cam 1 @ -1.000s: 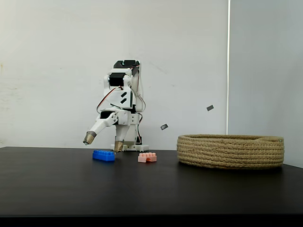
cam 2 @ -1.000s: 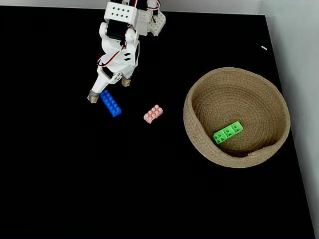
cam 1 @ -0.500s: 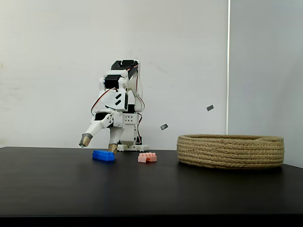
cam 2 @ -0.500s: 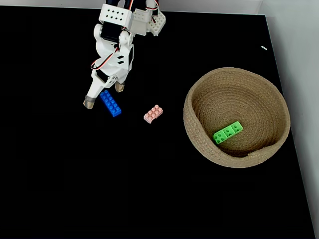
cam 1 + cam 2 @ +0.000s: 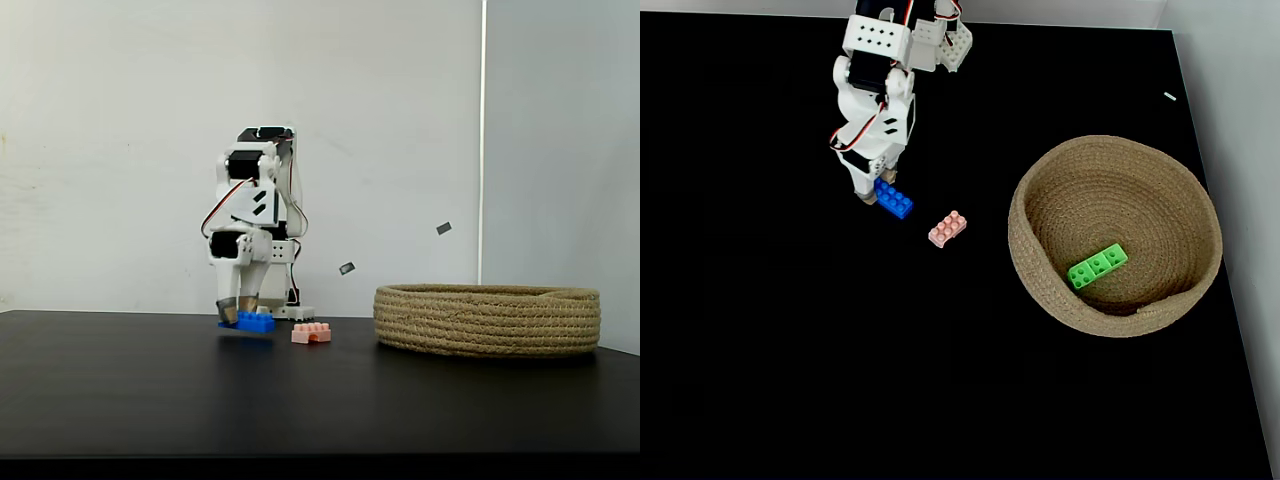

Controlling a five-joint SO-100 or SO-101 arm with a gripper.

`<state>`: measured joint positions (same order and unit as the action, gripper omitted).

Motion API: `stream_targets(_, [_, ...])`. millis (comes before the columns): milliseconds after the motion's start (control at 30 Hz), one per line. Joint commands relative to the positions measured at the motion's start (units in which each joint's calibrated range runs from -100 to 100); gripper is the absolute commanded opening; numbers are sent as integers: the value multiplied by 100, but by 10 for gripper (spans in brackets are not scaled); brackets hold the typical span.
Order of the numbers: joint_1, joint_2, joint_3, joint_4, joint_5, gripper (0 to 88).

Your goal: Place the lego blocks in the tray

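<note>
My gripper [image 5: 236,312] [image 5: 870,194] is shut on one end of the blue lego block [image 5: 251,322] [image 5: 894,198], which sticks out to the right of the fingers just above the black table. The salmon-pink block [image 5: 311,333] [image 5: 948,229] lies on the table a little to the right of it. In the fixed view from above, the green block [image 5: 1098,266] rests inside the tray [image 5: 487,320] [image 5: 1021,242], a round rope basket at the right.
The arm's white base [image 5: 276,311] [image 5: 943,36] stands at the table's far edge, by the white wall. The black table's right edge [image 5: 1210,200] runs close beside the basket. Two small grey marks [image 5: 443,228] are on the wall.
The gripper's fingers, spread around the blue block before, have shut on it. The block has turned and shifted toward the pink one, slightly off the table.
</note>
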<state>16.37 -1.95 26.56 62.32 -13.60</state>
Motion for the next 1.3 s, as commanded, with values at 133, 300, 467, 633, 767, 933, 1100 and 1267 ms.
stream_targets(133, [-1662, -1301, -1876, 1569, -552, 0])
stream_targets(300, [-2915, -2084, -1949, 1702, -869, 0])
stream_targets(467, [-3475, -1903, -1885, 1144, -1260, 0])
stream_targets(633, [-3772, -1499, -1657, 411, -1343, 2])
stream_targets(767, [-3797, -1318, -1502, 61, -1368, 123])
stream_targets(933, [-3846, -1258, -1402, -47, -1411, 351])
stream_targets(1100, [-3854, -1292, -1356, 11, -1451, 405])
stream_targets(1267, [-3541, -1387, -1238, 786, -674, 411])
